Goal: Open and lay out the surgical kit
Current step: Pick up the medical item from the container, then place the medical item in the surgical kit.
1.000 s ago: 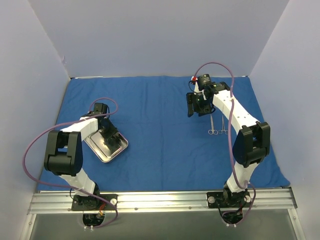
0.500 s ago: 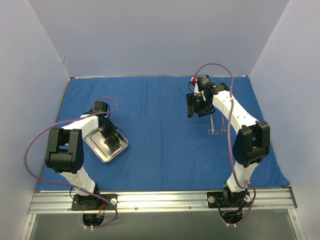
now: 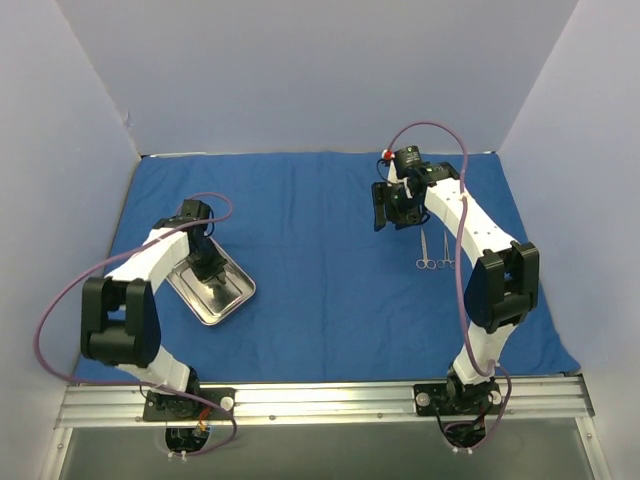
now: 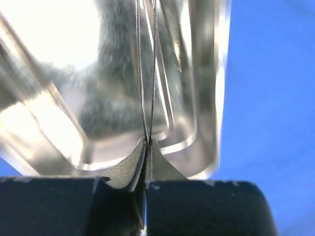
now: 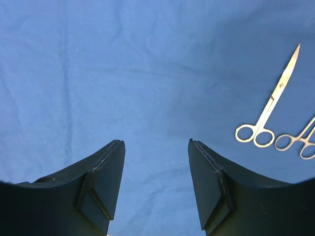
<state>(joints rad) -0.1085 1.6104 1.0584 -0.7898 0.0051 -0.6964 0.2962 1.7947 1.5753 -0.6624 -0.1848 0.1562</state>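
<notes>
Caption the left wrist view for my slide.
Left gripper shut on a thin silvery instrument over the steel tray, blue cloth alongside.

Cloth wrap (image 3: 320,250): plain royal blue, unprinted, with faint darker creases. Steel tray (image 3: 235,295): mirror-bright silver with white glare; scissors (image 5: 268,115) and the ringed instrument (image 5: 300,142) beside them: pale silver. Left arm (image 3: 150,255) and right arm (image 3: 470,225): white shells, black joints, purple cables (image 3: 430,126); walls (image 3: 300,70): pale lavender-grey.
</notes>
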